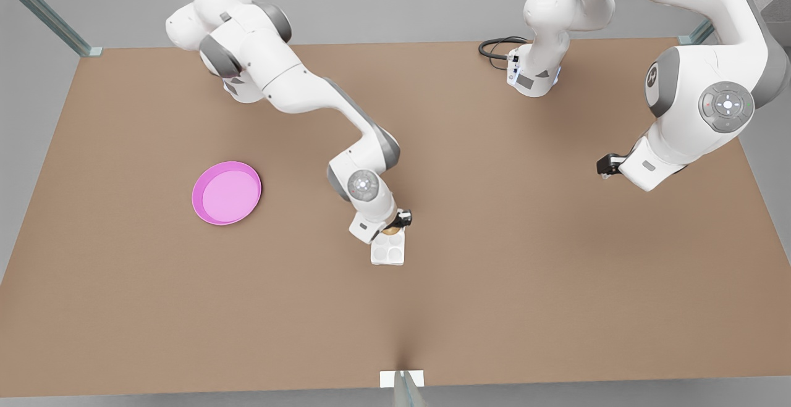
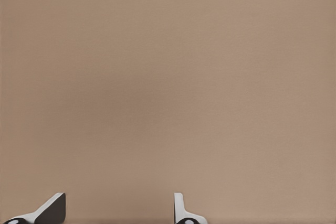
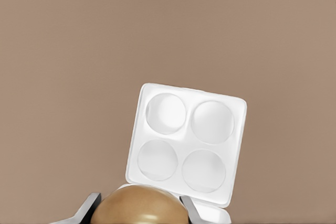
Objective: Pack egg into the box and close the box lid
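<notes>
The white box (image 3: 186, 148) lies open on the brown table with its four round cups bare. The tan-brown egg (image 3: 140, 205) is held between the fingers of my right gripper (image 3: 139, 214), just above the edge of the box. A strip of white at that edge looks like the box lid (image 3: 214, 215), mostly hidden behind the egg and fingers. In the front view the right gripper (image 1: 393, 226) hangs over the far edge of the box (image 1: 388, 251) with the egg (image 1: 390, 231) in it. My left gripper (image 2: 118, 213) is open over bare table, waiting at the front view's right (image 1: 604, 165).
A round pink plate (image 1: 227, 193) sits on the table (image 1: 525, 283) toward the front view's left, well apart from the box. A black cable (image 1: 494, 47) lies by an arm base at the far edge.
</notes>
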